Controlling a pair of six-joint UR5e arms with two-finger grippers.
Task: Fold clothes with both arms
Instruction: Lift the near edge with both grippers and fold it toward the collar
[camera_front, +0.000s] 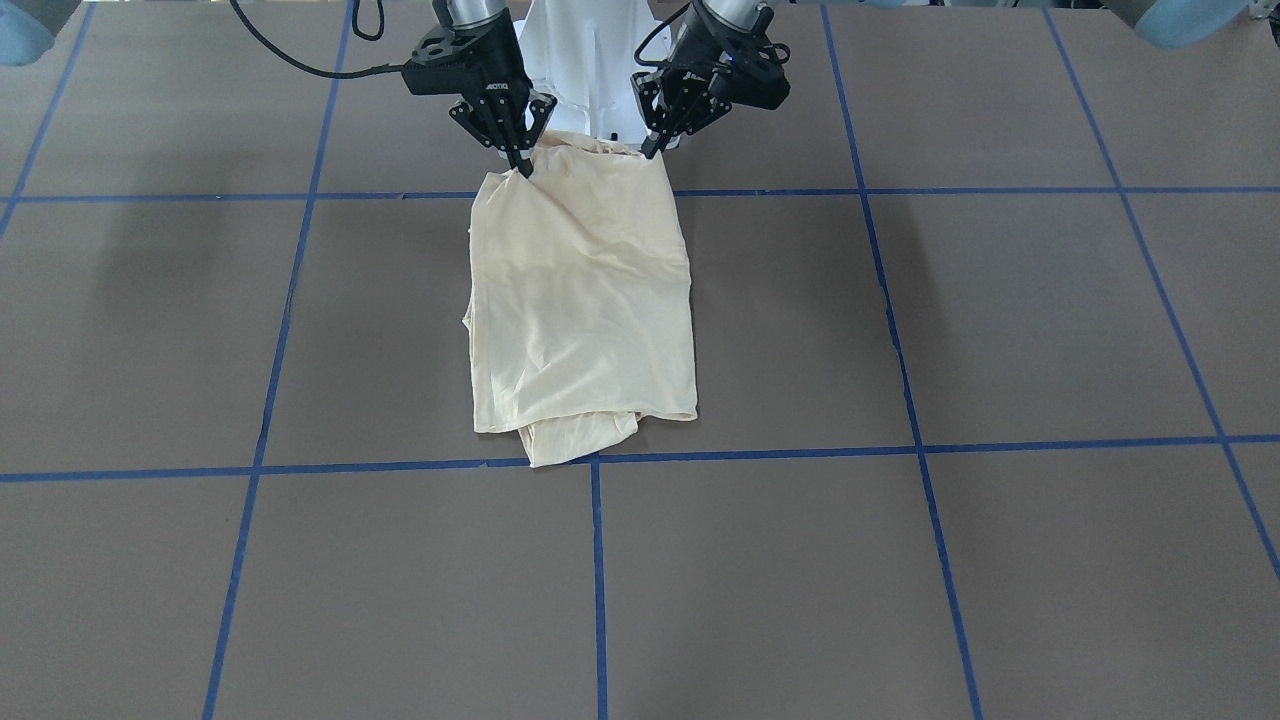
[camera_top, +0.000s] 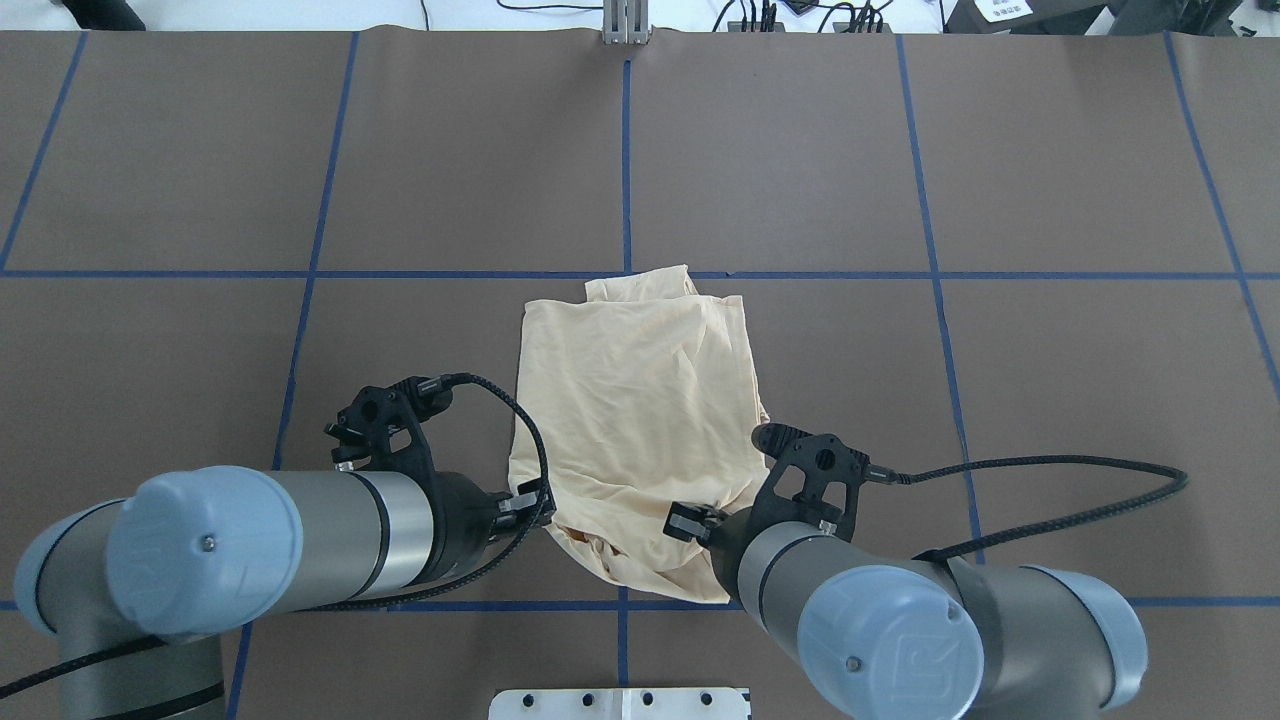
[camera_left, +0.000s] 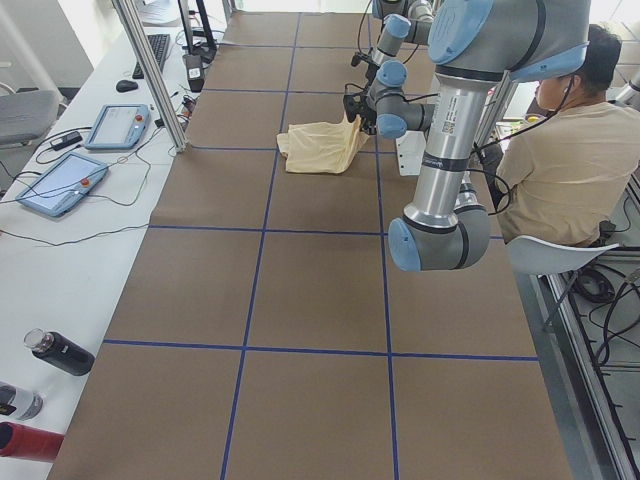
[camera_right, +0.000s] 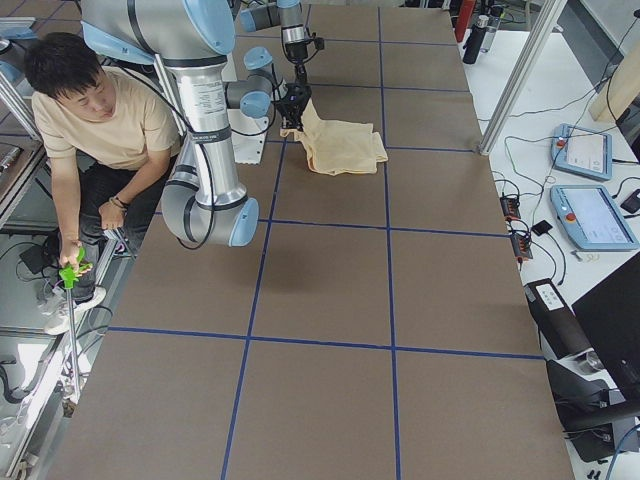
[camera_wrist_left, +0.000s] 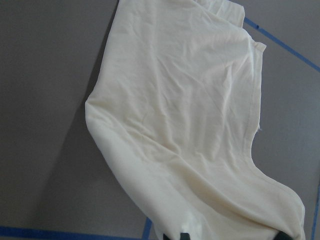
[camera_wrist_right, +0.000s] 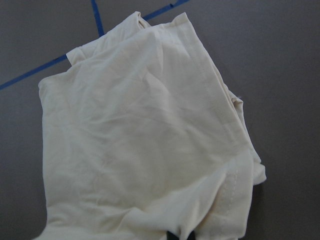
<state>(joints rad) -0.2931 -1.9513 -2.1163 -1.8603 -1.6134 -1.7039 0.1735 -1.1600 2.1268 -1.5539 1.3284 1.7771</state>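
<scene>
Left end effector (camera_front: 652, 148) and right end effector (camera_front: 522, 166) both clamped on shirt (camera_front: 585, 300) corners, edge raised between them; rest lay on surface (camera_front: 950, 560) beyond both. Likely risk: thin cloth could slip from one pinch; uneven travel would skew fold, drag lower layers.

Left arm (camera_top: 330, 525) and right arm (camera_top: 780, 570): grey metal tubes with light blue joint caps, each bearing a central screw. A black braided cable (camera_top: 1050, 465) trails behind each black two-finger tool. The left tool (camera_front: 649, 151) is unmarked; the right tool (camera_front: 523, 167) carries white lettering.
</scene>
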